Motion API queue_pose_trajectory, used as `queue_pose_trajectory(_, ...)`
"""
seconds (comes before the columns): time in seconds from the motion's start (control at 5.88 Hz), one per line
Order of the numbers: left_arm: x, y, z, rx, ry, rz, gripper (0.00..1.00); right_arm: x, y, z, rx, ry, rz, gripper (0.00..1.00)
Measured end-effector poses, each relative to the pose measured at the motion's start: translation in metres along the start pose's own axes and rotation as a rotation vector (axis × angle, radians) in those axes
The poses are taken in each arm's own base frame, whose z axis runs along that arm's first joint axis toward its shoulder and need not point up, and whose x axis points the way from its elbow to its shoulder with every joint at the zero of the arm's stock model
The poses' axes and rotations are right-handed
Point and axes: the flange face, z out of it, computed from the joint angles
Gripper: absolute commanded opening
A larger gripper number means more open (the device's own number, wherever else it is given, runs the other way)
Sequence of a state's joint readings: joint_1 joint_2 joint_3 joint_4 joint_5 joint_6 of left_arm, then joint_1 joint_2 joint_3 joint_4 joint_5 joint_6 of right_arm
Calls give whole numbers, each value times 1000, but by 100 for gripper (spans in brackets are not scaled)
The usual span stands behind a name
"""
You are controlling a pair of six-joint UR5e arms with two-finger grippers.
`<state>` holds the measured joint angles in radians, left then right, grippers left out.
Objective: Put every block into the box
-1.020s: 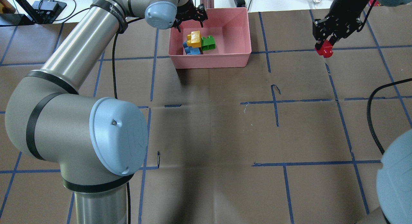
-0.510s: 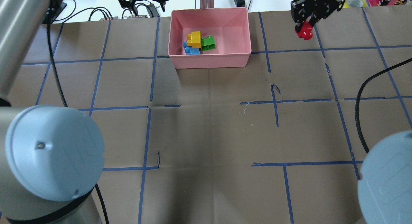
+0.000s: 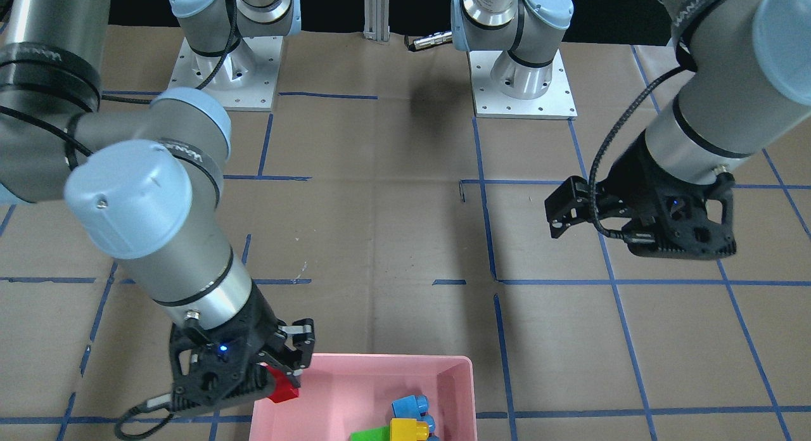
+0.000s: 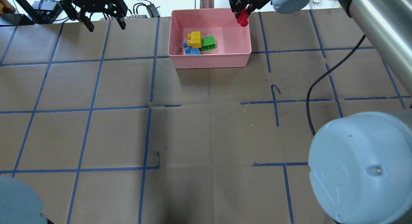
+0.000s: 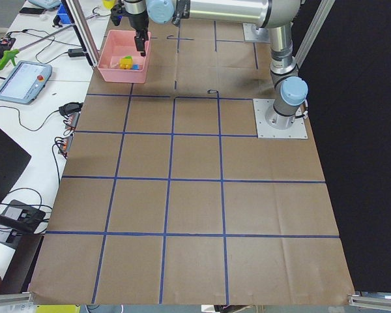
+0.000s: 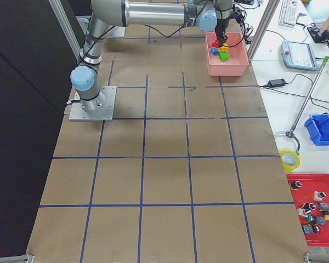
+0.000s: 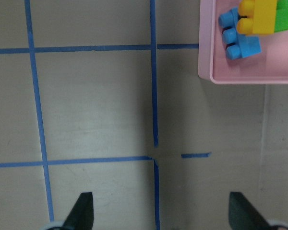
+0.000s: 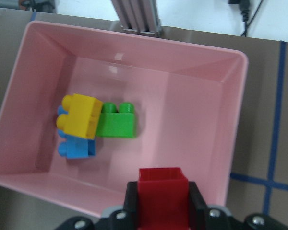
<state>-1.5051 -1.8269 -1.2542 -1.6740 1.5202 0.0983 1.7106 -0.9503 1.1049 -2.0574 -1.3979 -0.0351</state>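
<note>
The pink box stands at the table's far edge, near the middle. Inside it lie the yellow brick, partly on the blue brick, and the green brick beside them. My right gripper is shut on the small red brick and holds it above the box's right side. The right wrist view shows the red brick between the fingers, over the box. My left gripper is open and empty, well left of the box, high above the paper-covered table.
An aluminium post rises just behind the box. Cables and devices lie beyond the table's far edge. The right arm's black cable hangs over the table's right half. A red tray and a blue bin sit off the table.
My right gripper has carried the red brick leftward to the box's right side. My left arm has swung left, away from the box.
</note>
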Motion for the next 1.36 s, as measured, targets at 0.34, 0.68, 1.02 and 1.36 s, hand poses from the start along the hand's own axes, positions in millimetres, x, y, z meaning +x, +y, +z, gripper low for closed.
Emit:
queue_pose_trajectory(0.34, 7, 83, 22, 46, 1, 18, 99, -31, -23, 68, 12, -54, -16, 99)
queue_pose_trajectory(0.68, 9, 108, 30, 60, -6, 89, 99, -33, -26, 88, 0, -53, -19, 100)
queue_pose_trajectory(1.02, 11, 109, 32, 39, -19, 113, 99, -34, -25, 79, -25, -49, -23, 100)
queue_pose_trajectory(1.36, 14, 104, 30, 20, -30, 123, 99, -27, -14, 15, -140, -41, 16, 100)
